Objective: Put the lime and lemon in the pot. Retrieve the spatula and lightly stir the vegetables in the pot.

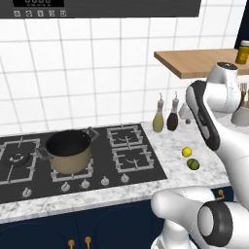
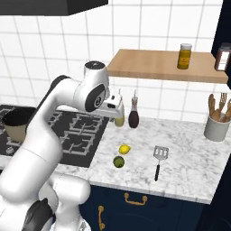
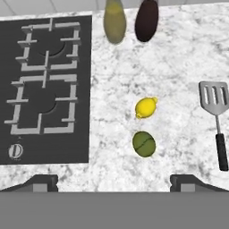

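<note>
White square-tiled wall (image 1: pixel 73 73) behind a grey-veined marble counter (image 2: pixel 189 167). Black gas hob (image 1: pixel 131 160) set into it, dark hood (image 1: pixel 97 7) overhead. Wooden shelf (image 2: pixel 158 67) on the wall with two jars. Navy cabinets (image 2: pixel 135 207) below, brass handles. Even flat lighting.

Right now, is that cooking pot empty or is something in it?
Empty. The pot shows only its dark inside; the lemon and lime lie on the counter.

Lying on the bench (image 2: pixel 189 153): lemon (image 2: pixel 124 149) just behind lime (image 2: pixel 118 161), spatula (image 2: pixel 159 160) to their right; sitting left on the stove (image 2: pixel 76 135), pot (image 2: pixel 18 122).
</note>
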### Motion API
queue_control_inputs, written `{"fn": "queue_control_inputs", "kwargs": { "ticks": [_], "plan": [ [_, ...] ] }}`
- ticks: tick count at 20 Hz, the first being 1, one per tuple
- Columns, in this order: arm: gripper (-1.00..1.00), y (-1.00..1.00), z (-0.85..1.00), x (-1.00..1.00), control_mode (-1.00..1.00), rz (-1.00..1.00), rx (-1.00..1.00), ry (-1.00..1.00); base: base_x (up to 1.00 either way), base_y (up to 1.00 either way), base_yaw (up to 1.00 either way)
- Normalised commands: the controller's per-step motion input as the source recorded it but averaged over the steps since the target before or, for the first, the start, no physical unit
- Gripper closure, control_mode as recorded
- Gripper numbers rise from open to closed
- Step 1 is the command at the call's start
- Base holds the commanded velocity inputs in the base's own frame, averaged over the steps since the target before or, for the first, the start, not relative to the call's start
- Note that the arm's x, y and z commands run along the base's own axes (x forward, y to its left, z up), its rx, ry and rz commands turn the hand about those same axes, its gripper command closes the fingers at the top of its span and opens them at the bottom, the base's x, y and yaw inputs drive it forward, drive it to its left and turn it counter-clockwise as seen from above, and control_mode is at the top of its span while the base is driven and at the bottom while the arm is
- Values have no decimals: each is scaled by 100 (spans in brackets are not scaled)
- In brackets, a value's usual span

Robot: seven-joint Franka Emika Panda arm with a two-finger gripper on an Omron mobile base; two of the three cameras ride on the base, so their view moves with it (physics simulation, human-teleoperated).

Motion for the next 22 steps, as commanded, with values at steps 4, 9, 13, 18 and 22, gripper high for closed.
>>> {"fn": "queue_control_inputs", "kwargs": {
  "ticks": [4,9,13,18,22],
  "plan": [
    [-100,-61,-78,-18,-100,0,-2,11,0,0,0],
    [-100,-12,-86,-2,-100,1,-7,13,0,0,0],
    [-100,1,-80,0,-100,0,-14,10,0,0,0],
    [-100,0,-61,0,-100,0,-9,1,0,0,0],
    [-100,0,-55,3,-100,0,-1,0,0,0,0]
  ]
}}
